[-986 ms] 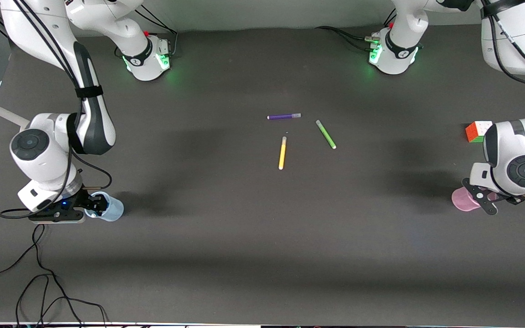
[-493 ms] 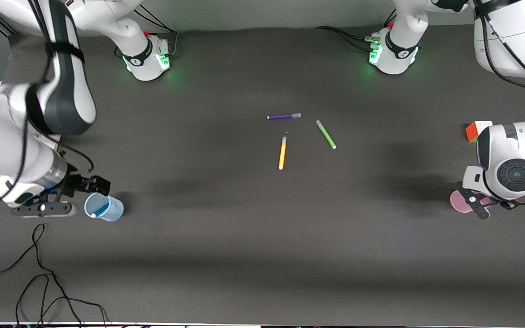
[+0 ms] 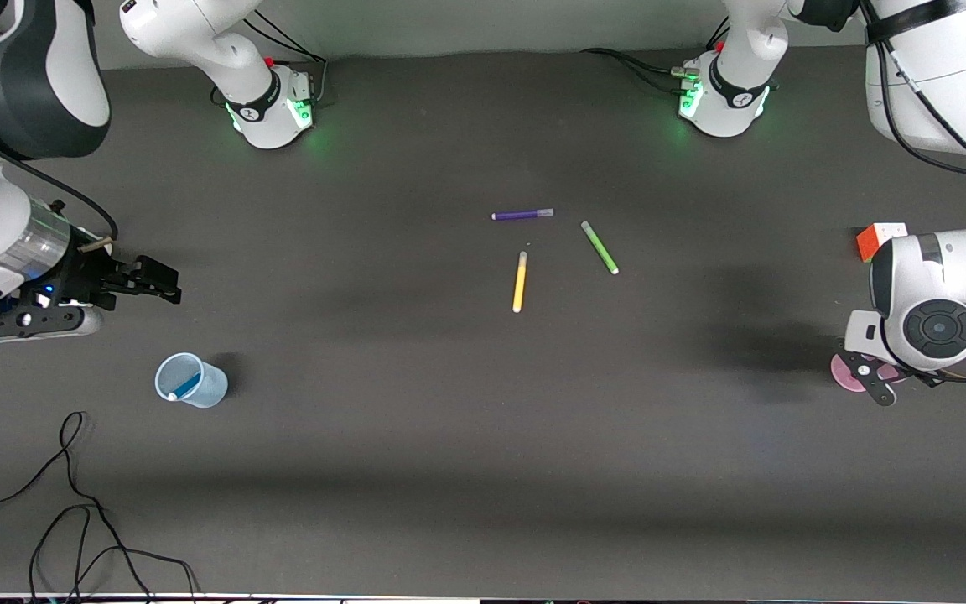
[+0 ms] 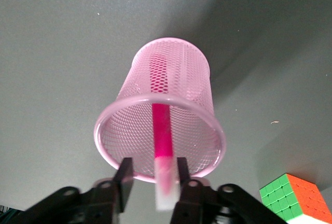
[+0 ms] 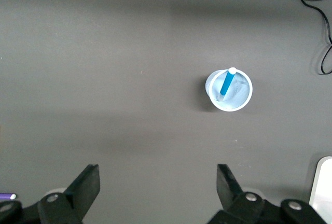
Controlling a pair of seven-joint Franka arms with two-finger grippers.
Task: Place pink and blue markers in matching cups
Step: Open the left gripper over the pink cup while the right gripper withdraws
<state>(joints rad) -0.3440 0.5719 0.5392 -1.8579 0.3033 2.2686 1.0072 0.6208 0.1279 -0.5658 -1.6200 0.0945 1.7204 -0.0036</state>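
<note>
The pale blue cup [image 3: 191, 381] stands upright near the right arm's end of the table, with the blue marker [image 3: 184, 387] leaning inside it; both also show in the right wrist view, the cup [image 5: 229, 90] and the marker [image 5: 226, 84]. My right gripper [image 3: 148, 281] [image 5: 156, 182] is open and empty, up over bare table beside that cup. The pink mesh cup [image 3: 845, 373] stands at the left arm's end. My left gripper [image 4: 153, 175] is directly over it, jaws slightly apart. The pink marker [image 4: 162, 130] stands in the cup [image 4: 171, 79], its pale cap between the fingers with a gap on one side.
A yellow pen [image 3: 519, 282], a green pen [image 3: 599, 247] and a purple pen [image 3: 522, 215] lie mid-table. A colour cube [image 3: 877, 241] sits beside the pink cup, farther from the front camera; it also shows in the left wrist view [image 4: 290, 198]. Loose black cables [image 3: 72, 503] lie nearer the front camera than the blue cup.
My right gripper has let go of the blue marker, which now rests in the blue cup, and has risen and drawn away from the cup. My left gripper has shifted slightly over the pink cup.
</note>
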